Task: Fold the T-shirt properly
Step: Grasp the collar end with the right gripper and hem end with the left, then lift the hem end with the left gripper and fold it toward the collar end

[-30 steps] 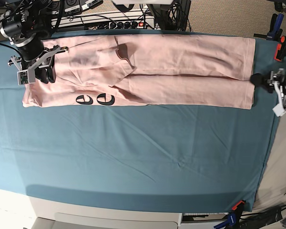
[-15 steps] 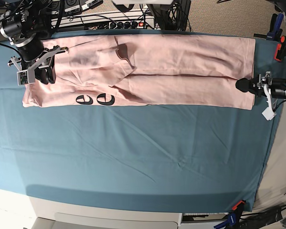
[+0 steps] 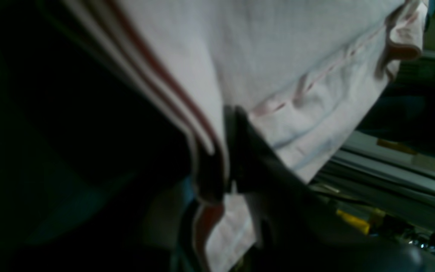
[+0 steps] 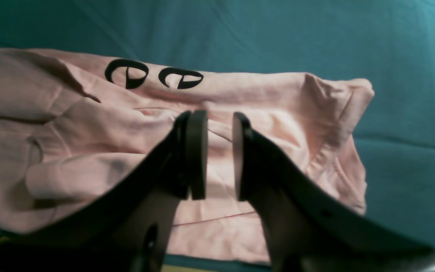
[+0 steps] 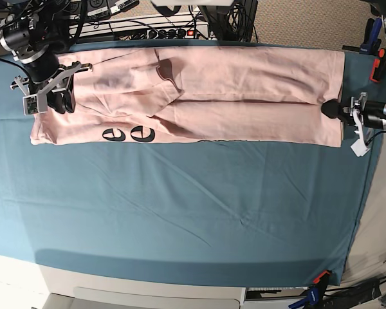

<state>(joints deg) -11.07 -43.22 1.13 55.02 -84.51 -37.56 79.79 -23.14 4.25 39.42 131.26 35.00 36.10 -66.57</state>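
t-shirt [image 5: 199,96], hem at 3 o'clock pinched in closed left gripper [image 5: 331,110], right gripper [image 4: 219,155] slightly parted, empty: layers risked slipping, skewing fold

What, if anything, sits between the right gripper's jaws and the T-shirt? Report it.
Nothing visible. The right gripper hovers with jaws slightly apart directly over the T-shirt near its sleeve end; only open air separates them, and the teal cloth lies beyond.

A table covered by a teal cloth [image 5: 180,206] carries the pink T-shirt [image 5: 244,96], which lies folded in a long band along the far edge, black lettering [image 5: 128,134] showing at its near edge.
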